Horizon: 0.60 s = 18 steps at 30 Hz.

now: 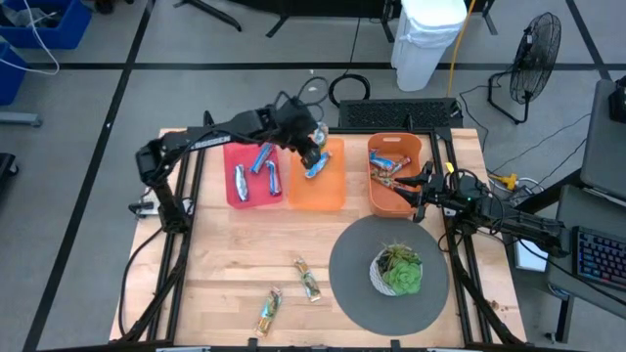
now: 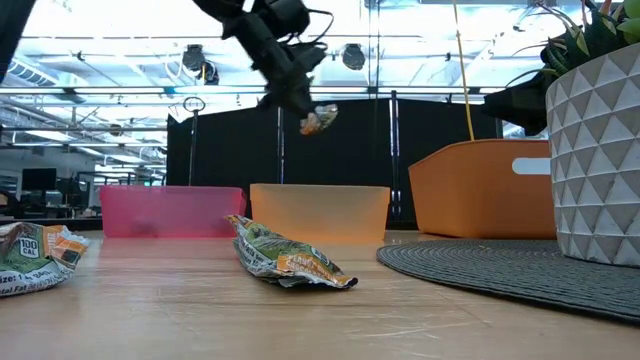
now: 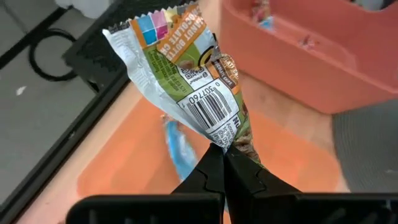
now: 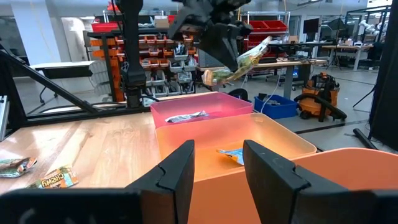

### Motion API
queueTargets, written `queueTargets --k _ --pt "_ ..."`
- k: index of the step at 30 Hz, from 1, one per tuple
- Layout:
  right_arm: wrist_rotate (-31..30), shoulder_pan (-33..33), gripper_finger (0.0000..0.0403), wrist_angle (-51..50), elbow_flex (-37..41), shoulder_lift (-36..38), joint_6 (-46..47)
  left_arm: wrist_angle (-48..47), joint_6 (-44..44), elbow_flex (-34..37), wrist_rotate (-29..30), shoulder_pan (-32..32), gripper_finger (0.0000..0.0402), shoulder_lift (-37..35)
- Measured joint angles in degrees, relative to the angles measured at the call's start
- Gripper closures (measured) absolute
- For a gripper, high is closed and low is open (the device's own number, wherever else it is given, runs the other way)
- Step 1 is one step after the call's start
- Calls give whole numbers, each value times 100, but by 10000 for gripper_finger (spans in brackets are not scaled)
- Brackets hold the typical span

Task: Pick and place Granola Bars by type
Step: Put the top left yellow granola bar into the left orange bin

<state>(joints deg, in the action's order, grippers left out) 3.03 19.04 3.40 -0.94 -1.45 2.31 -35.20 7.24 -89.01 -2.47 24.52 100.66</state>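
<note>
My left gripper (image 1: 312, 153) hangs over the flat orange tray (image 1: 329, 192), shut on a green-gold granola bar (image 3: 186, 74), which also shows in the low view (image 2: 320, 118). A blue bar (image 3: 177, 146) lies in that tray below it. The pink tray (image 1: 235, 196) holds blue bars (image 1: 264, 158). The deeper orange bin (image 1: 383, 200) holds several mixed bars (image 1: 389, 162). Two green-gold bars (image 1: 308, 279) (image 1: 269, 311) lie flat on the wood near the table's near edge. My right gripper (image 4: 217, 155) is open at the bin's near right rim, touching nothing. My left gripper pinches the green-gold bar by one crimped end of its wrapper (image 3: 225, 148) between its two fingertips (image 3: 208, 174). The fingers come slanting down from above. The bar is lifted clear above the orange tray, and its free end (image 4: 261, 45) sticks out past the fingertips.
A potted plant (image 1: 397, 272) in a white faceted pot stands on a round grey mat (image 1: 352, 284) at the near right. Bare wood (image 1: 235, 254) lies between the trays and the near edge. Black frame rails (image 1: 181, 210) run along both table sides.
</note>
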Motion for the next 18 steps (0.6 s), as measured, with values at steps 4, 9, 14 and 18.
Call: queueTargets --k 4,9,14,18 --pt "0 0 275 0 0 0 0 -638 -90 -773 -66 -93 401 480" --pt "1 0 275 3 -1 -1 1 -1083 -97 -1016 -147 -166 401 994" --pt "0 -1 275 11 -1 0 0 -1220 -87 -1021 -220 -303 401 1350" --pt "0 0 275 15 -1 -1 0 -1506 -98 -1019 -239 -415 401 1467"
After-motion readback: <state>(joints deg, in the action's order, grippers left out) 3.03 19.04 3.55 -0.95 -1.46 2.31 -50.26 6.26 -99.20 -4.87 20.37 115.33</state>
